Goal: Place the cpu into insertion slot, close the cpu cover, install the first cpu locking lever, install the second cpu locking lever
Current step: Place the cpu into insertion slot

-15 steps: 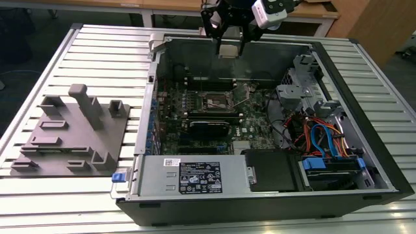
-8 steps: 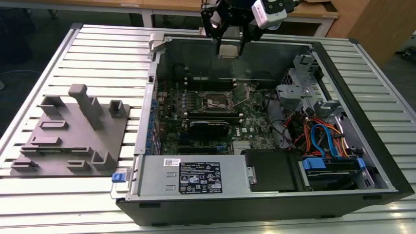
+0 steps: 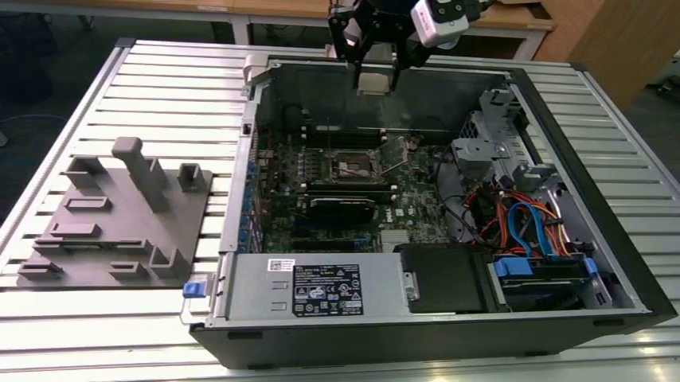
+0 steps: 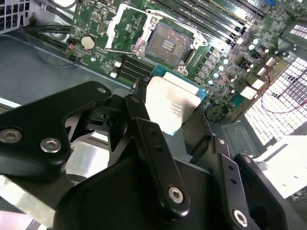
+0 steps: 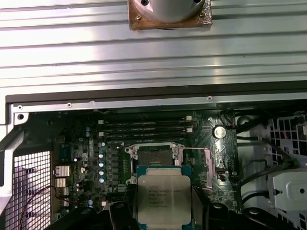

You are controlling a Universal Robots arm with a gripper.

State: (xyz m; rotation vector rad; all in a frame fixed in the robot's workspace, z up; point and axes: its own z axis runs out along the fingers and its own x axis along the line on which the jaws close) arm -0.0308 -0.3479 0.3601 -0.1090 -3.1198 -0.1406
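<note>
My gripper (image 3: 374,73) hangs above the far wall of the open computer case (image 3: 595,159), shut on the cpu (image 3: 374,83). The cpu is a flat square chip with a silver-grey top, clamped by its edges between the black fingers in both wrist views (image 4: 172,100) (image 5: 163,199). Below it on the green board lies the insertion slot (image 3: 356,165) (image 4: 168,42) (image 5: 156,155), a dark bare square. The cpu cover (image 4: 125,24), a thin silvery frame, stands flipped open beside the slot. The cpu is well above the slot and apart from it.
Long black memory slots (image 5: 144,125) run beside the socket, and a black card (image 3: 340,208) lies on its other side. The power supply (image 3: 318,290), drive cage and coloured cables (image 3: 531,223) fill the case's near and right parts. A grey fixture block (image 3: 117,215) sits on the slatted table at the exterior view's left.
</note>
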